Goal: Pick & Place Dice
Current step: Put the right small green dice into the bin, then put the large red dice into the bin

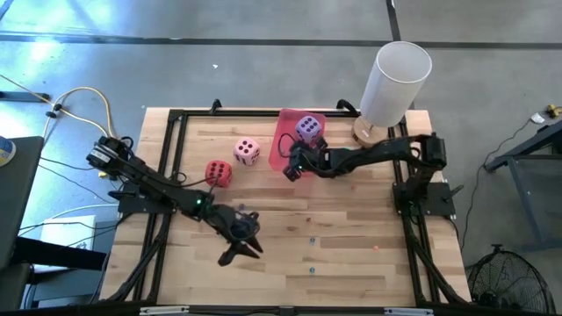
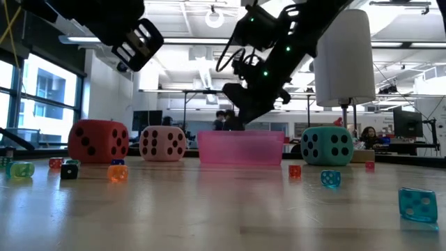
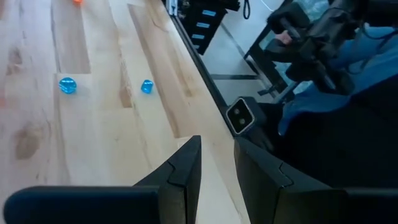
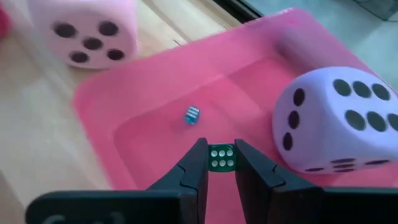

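- Our right gripper (image 4: 221, 163) hangs over the pink tray (image 4: 149, 93), its fingers narrowed onto a small green die (image 4: 221, 157) pinched between the tips.
- Just beside that gripper, inside the tray, sits the purple die (image 4: 333, 121); a small teal bead die (image 4: 192, 115) lies on the tray floor just ahead of the fingertips.
- Beyond the tray's far edge from our right gripper rests the pink die (image 1: 246, 151), and farther out the red die (image 1: 219, 173), both on the bare table (image 1: 351, 246).
- The teal die (image 2: 327, 145) shows only in the low view, beside the tray; we cannot place it from above, as the right arm likely covers it.
- Our left gripper (image 1: 241, 246) waits well away from the tray, near the table's front, fingers a narrow gap apart and holding nothing; two small blue dice (image 3: 67, 85) lie ahead of it.
- We judge the big dice to be light and soft, likely foam or plush: they should compress under the fingers rather than slip, and will not break if dropped.
- We would take one across two opposite flat faces, near mid-height, with the jaws opened wide first, since each cube is about as broad as the gripper.
- A corner or edge grip would likely squeeze the cube out sideways, so we would square the fingers to the faces.
- The small hard die is slick and tiny; its hold looks less forgiving.
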Controlling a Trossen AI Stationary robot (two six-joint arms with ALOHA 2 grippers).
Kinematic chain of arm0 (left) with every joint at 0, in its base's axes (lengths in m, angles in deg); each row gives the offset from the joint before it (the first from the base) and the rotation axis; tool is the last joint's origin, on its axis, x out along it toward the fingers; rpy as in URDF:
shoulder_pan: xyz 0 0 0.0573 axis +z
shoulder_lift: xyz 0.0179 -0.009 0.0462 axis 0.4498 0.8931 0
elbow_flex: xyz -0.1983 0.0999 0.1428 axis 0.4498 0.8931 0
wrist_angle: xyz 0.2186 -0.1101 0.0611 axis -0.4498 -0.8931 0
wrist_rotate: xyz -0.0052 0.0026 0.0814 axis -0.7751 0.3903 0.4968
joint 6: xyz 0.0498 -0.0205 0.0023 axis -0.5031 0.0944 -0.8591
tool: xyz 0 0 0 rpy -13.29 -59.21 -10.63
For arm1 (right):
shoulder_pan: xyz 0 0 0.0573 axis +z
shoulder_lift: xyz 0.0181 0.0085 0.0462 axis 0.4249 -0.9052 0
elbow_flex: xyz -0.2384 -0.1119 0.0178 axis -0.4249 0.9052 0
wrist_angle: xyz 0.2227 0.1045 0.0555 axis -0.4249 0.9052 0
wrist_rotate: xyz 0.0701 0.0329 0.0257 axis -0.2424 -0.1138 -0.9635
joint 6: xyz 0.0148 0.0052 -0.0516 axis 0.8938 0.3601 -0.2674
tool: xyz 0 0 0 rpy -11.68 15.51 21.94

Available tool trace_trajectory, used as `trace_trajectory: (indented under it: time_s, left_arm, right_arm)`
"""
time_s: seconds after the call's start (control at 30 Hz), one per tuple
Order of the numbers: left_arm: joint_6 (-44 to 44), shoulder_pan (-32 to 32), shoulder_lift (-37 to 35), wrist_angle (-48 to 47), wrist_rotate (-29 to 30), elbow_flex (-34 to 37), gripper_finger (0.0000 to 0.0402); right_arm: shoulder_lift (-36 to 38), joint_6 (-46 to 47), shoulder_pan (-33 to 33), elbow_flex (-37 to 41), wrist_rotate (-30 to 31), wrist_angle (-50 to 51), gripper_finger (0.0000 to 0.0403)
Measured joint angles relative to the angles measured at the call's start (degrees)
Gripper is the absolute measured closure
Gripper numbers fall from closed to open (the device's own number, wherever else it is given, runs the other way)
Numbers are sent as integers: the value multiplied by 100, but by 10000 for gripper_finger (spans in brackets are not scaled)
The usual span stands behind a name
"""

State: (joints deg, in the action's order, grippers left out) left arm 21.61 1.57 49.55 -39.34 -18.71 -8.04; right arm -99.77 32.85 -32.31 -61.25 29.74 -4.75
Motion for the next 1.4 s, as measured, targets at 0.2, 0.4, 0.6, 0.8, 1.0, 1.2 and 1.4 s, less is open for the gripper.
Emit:
trace_trajectory:
  time_s: [0.2, 0.4, 0.6, 0.8, 1.0, 1.2, 1.4]
  left_arm:
    - [2, -67, 0, 23, 39, 0, 310]
    - [0, -64, 0, 22, 37, 0, 310]
    - [-4, -46, 0, 22, 37, 0, 310]
    - [-107, 47, 0, 2, 6, 0, 310]
    - [-966, 171, -20, -86, -23, -2, 310]
    - [-1680, 560, -522, -427, -26, -7, 310]
    - [-1514, 1042, -1635, -1729, 7, -9, 310]
  right_arm:
    - [0, -87, -113, -2, -536, -140, 345]
    - [2, -27, -107, -2, -934, -62, 281]
    - [2, 58, -55, -2, -835, -55, 177]
    - [122, 65, -2, -11, -842, -17, 118]
    - [755, 66, 209, -17, -841, 344, 113]
    - [1759, 351, 641, -22, -881, 803, 120]
    - [2206, -169, 1565, -24, -290, 606, 197]
